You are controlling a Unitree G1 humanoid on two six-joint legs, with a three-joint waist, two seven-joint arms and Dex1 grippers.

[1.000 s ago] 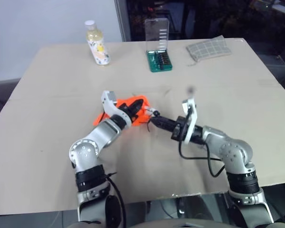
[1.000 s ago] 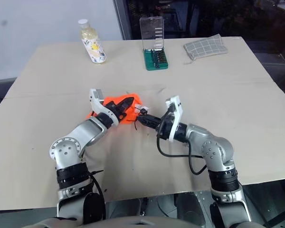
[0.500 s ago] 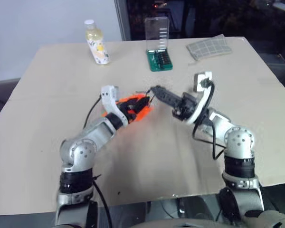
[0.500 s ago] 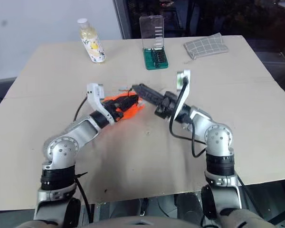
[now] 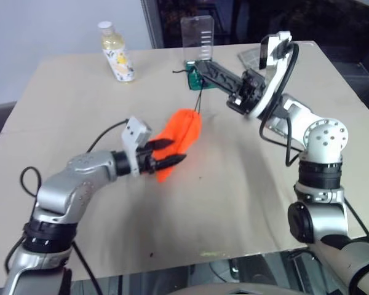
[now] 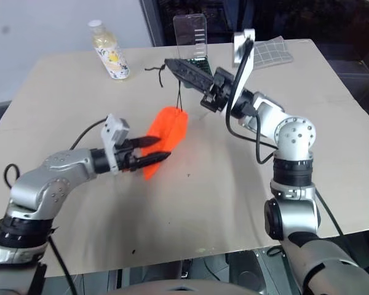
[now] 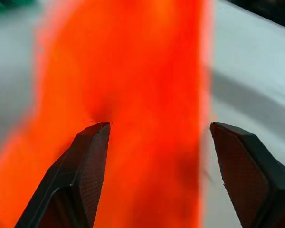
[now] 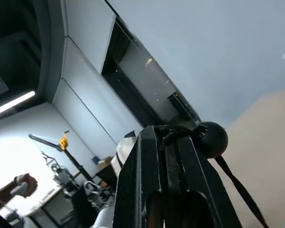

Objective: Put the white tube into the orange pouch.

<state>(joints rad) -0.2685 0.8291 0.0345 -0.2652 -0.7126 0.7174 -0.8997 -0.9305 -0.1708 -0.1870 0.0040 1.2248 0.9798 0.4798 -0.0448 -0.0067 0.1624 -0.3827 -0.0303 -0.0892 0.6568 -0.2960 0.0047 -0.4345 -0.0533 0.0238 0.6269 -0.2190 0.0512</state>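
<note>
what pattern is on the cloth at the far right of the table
A grey cloth with a pale grid check, best seen in the right eye view.

A lab or workshop: a large beige table [image 5: 246, 203] against a plain white wall [image 5: 43, 24], a green screwdriver bit set [image 6: 194, 58] at 12 o'clock, dark glass panels behind, ceiling strip lighting [image 8: 12, 104]
</note>
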